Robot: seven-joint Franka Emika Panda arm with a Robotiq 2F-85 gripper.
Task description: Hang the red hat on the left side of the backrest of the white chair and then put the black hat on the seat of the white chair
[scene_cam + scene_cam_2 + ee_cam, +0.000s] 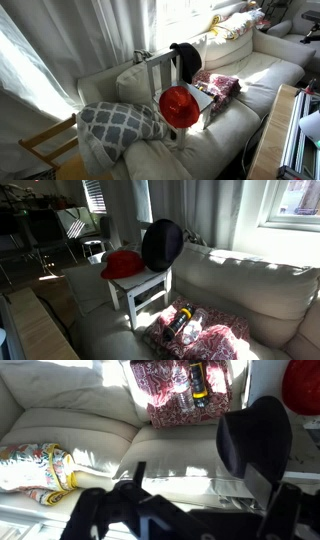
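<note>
The white chair stands on a cream sofa. The red hat lies on its seat and sticks out over the front edge. The black hat hangs upright against the backrest, beside the red hat. In the wrist view the black hat is at the right and a piece of the red hat shows at the top right corner. My gripper is open and empty, with its dark fingers low in the frame, left of and below the black hat. The gripper does not show in either exterior view.
A red-patterned cloth with bottles on it lies on the sofa next to the chair. A grey patterned pillow and a bare tan wooden chair are at one end. A colourful cloth lies on the cushion.
</note>
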